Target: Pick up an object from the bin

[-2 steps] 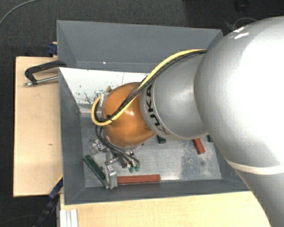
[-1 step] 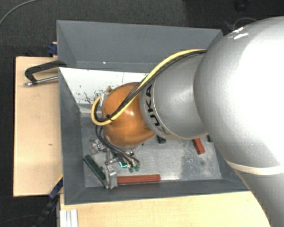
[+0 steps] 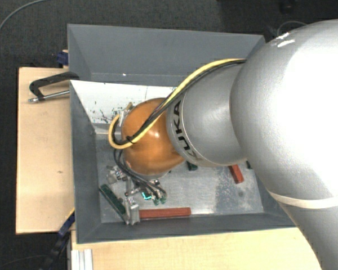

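1. My fingers [image 3: 133, 209] are low in the front-left corner of the bin [image 3: 158, 55], close to the front wall.
2. No thing is named by the task. Nearest candidates: a dark green strip [image 3: 112, 199] lying slantwise just to the left, and a red-brown bar [image 3: 164, 212] lying flat along the front wall, its left end just beside me.
3. Cannot tell whether my fingers are spread, pressed together, or pinching anything.
4. To do it well, I judge: commit to one thing, come straight down, and grip across its narrow side. The bar looks the easier pick.
5. Risk: the front wall is near, so a skewed approach could scrape it or push the bar against it.
6. A small red block [image 3: 236, 174] lies well apart to the right.
7. Hidden: the orange cover [image 3: 149, 142] and the arm [image 3: 281, 111] mask the bin's middle and right. The tangle above the tips is hard to make out.
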Available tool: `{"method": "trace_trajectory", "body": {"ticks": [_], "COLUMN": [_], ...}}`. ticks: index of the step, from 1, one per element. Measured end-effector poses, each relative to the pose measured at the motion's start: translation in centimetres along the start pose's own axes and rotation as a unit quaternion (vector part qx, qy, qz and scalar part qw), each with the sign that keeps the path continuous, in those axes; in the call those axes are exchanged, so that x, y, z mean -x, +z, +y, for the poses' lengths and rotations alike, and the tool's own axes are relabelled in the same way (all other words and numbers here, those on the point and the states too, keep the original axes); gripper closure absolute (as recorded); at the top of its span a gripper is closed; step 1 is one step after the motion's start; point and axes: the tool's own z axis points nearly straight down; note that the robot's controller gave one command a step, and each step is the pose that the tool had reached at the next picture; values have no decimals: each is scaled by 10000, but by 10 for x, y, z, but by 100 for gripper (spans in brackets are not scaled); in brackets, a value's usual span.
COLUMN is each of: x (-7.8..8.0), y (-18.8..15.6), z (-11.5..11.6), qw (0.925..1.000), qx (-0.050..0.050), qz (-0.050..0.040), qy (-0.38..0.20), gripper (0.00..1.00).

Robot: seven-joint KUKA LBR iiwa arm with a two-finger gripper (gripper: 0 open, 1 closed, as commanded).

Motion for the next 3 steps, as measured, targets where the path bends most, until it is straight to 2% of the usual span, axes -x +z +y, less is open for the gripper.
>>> {"method": "trace_trajectory", "body": {"ticks": [3], "x": [0], "y": [0], "z": [0], "qw": [10000], "qx": [2], "qz": [1], "qy": [2], "gripper": [0]}}
